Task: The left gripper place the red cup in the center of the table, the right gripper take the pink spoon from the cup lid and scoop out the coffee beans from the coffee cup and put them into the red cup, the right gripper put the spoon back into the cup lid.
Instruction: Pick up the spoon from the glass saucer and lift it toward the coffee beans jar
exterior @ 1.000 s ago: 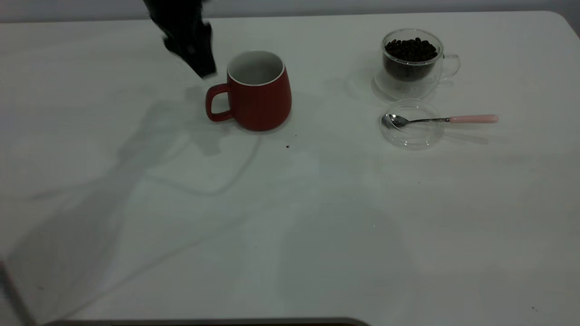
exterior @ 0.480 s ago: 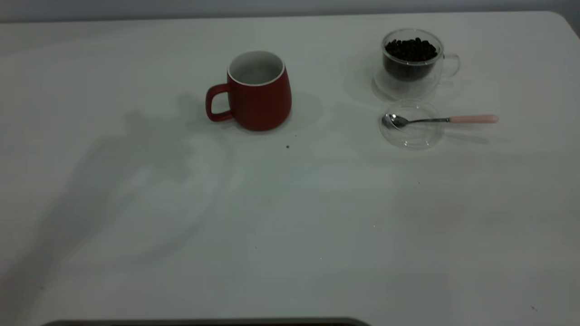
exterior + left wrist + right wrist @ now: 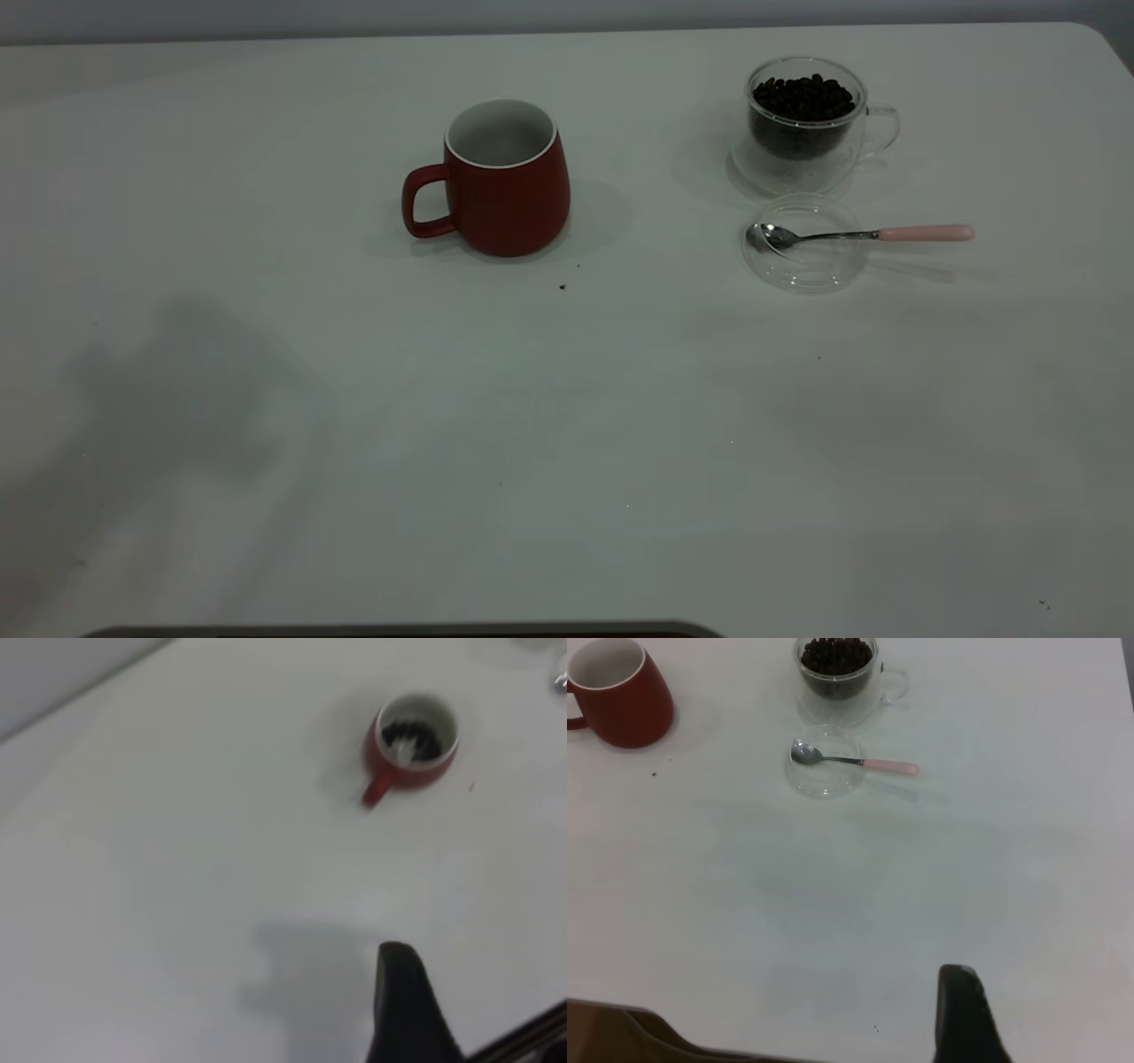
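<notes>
On the table (image 3: 567,425): one red cup, one glass coffee cup, one clear cup lid, one pink spoon.
Red cup (image 3: 505,177): one, upright near the middle of the far half of the table, handle toward the left arm's side; the left wrist view shows dark beans (image 3: 415,734) inside it.
Coffee cup (image 3: 804,120): one, clear glass, holding dark coffee beans (image 3: 804,96), well apart from the red cup on the right arm's side.
Cup lid (image 3: 804,244): one, lying flat just in front of the coffee cup.
Pink spoon (image 3: 864,234): one, bowl resting in the lid, pink handle reaching past the lid's rim toward the right.
Loose specks: a small dark crumb (image 3: 562,286) near the red cup's base.
Left gripper (image 3: 403,1010): held high and back from the red cup, one dark finger showing; cannot tell whether the jaws are spread or pressed together.
Right gripper (image 3: 964,1014): held high, well back from lid and spoon, one dark finger showing; jaw state cannot be told.
</notes>
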Action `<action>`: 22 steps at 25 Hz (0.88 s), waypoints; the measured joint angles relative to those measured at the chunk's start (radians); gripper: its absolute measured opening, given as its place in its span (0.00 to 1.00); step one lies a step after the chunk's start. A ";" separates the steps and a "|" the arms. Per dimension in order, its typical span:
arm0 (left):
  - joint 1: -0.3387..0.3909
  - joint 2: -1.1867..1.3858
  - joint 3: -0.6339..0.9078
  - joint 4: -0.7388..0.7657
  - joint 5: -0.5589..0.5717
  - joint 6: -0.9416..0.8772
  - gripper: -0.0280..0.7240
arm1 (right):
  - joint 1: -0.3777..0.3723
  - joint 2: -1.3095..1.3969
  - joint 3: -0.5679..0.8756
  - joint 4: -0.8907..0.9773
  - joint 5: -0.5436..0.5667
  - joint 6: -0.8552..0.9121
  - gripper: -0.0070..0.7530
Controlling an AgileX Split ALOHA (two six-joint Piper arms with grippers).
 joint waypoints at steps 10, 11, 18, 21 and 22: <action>0.000 -0.329 0.516 0.049 0.000 -0.114 0.69 | 0.000 0.000 0.000 0.000 0.000 0.000 0.65; 0.000 -0.355 0.577 0.048 0.000 -0.117 0.69 | 0.000 0.000 0.000 0.000 0.000 0.000 0.65; 0.000 -0.584 0.892 0.051 0.000 -0.125 0.69 | 0.000 0.000 0.000 0.000 0.000 0.000 0.65; 0.000 -0.719 0.959 0.048 -0.002 -0.174 0.69 | 0.000 0.000 0.000 0.000 0.000 0.000 0.65; 0.000 -0.758 0.975 0.043 -0.006 -0.206 0.69 | 0.000 0.000 0.000 0.000 0.000 0.000 0.65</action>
